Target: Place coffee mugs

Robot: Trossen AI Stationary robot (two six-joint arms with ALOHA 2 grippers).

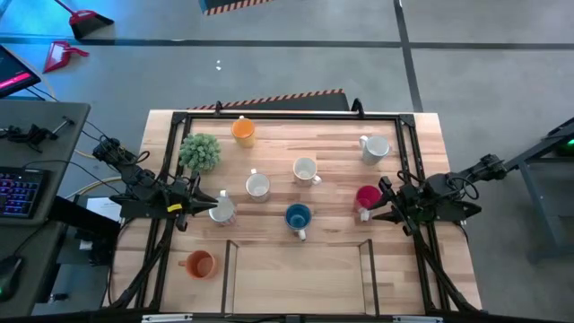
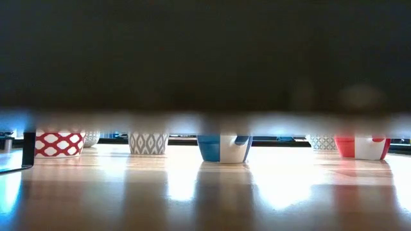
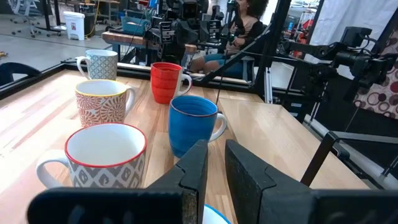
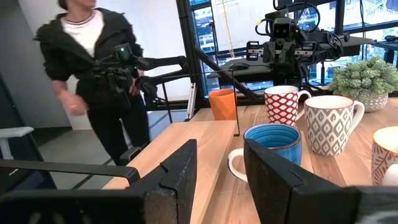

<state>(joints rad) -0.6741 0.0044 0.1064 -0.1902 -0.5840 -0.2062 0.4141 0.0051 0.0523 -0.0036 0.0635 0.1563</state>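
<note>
Ceramic: the coffee mugs are presenting as stiff, glazed and slick; they are likely chipping if knocked together or dropped.
Weight: each mug is looking empty, so probably light enough for a single gripper.
Hold point: the rim wall is offering the surest pinch, one finger inside and one outside; the side handle is a narrower and less stable target.
Mug positions: all are standing upright on the wooden table (image 1: 296, 269). An orange mug (image 1: 243, 131) is sitting far left beside the potted plant (image 1: 199, 152); a white mug (image 1: 375, 148) is sitting far right; two white mugs (image 1: 305, 170) (image 1: 257, 186) are standing mid-table; the blue mug (image 1: 298, 216) is standing near centre; a second orange mug (image 1: 199, 264) is standing near left.
Left gripper (image 1: 203, 205): the arm is reaching in high from the left edge, with a pale mug (image 1: 222, 212) below its tip. It is not gripping that mug.
Right gripper (image 1: 386, 205): the arm is reaching in high from the right edge, parallel to the table. Its fingers are standing partly apart and holding nothing; the red mug (image 1: 367, 197) is sitting below the tip.
</note>
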